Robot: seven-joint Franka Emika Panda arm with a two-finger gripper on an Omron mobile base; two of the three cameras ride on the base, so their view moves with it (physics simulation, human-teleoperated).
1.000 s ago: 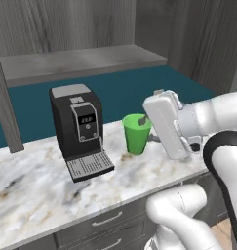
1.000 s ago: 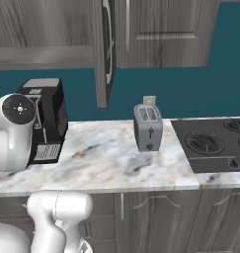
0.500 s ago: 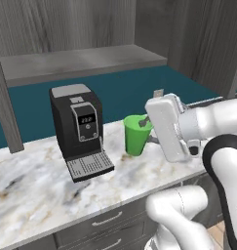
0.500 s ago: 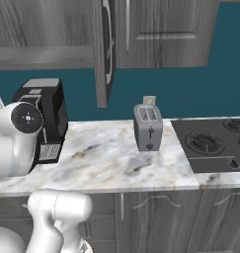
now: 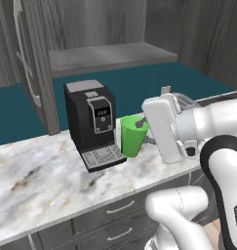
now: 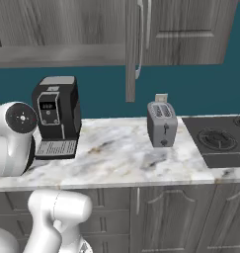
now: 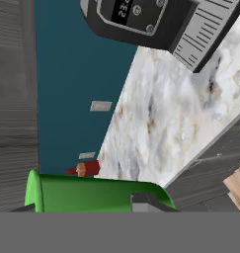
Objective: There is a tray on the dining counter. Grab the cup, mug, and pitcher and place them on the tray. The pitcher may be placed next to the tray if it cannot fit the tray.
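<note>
The cup (image 5: 133, 136) is a bright green tapered tumbler just right of the coffee machine, over the marbled worktop. My gripper (image 5: 143, 131) comes at it from the right, with one dark finger inside the rim and the other outside, shut on the cup's wall. In the hand view the cup (image 7: 92, 193) lies along the bottom edge with a dark fingertip (image 7: 140, 201) against it. Far down the worktop a tiny red shape (image 7: 90, 169) has an orange bit beside it, too small to name. The tray and the dining counter are out of view.
A black coffee machine (image 5: 92, 123) stands on the worktop (image 5: 37, 171), also seen from the other side (image 6: 56, 112). A grey toaster (image 6: 161, 123) and a stove (image 6: 220, 141) sit further right. An upper cabinet door (image 5: 34, 63) hangs open above. Drawer fronts run below the counter edge.
Both base views have shifted right, so the camera has moved. The cup has stayed with the gripper and now sits closer to the coffee machine's drip tray.
</note>
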